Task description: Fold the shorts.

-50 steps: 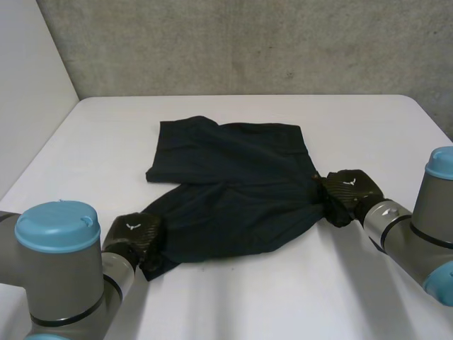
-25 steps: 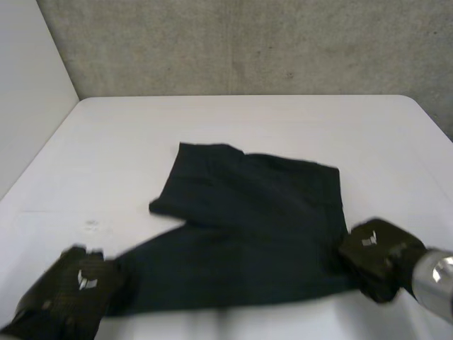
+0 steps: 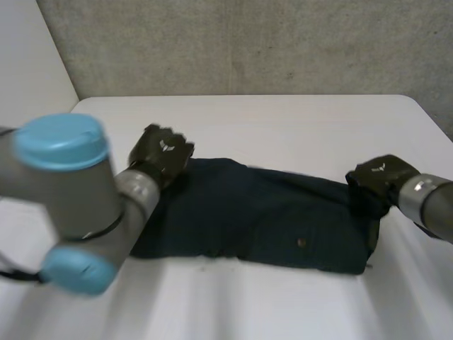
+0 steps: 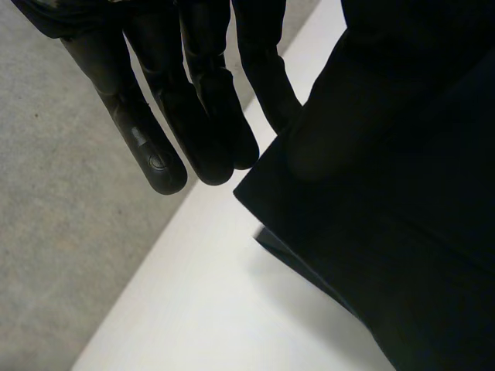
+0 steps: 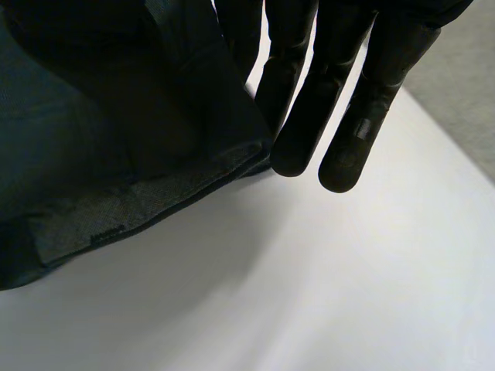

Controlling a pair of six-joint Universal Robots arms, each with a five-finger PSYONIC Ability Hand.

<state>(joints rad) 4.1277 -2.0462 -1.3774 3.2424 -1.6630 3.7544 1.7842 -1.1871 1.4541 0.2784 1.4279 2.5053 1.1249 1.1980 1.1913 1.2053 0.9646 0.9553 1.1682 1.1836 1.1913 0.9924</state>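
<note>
Shorts, dark navy cloth (image 3: pixel 262 223): qty 1, doubled over on white table (image 3: pixel 297 120), long axis L-R betw. both hands. Black left hand (image 3: pixel 161 152) clamped on far L corner; black right hand (image 3: pixel 379 180) clamped on R end. Hands: qty 2, right one nearer. Next, prob.: let go in place.

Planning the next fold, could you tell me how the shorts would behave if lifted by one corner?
Probably floppy: the shorts drape in soft layers where the left hand and right hand pinch their corners. Likely light, since a fingertip pinch holds them. Pushing might bunch them.
</note>
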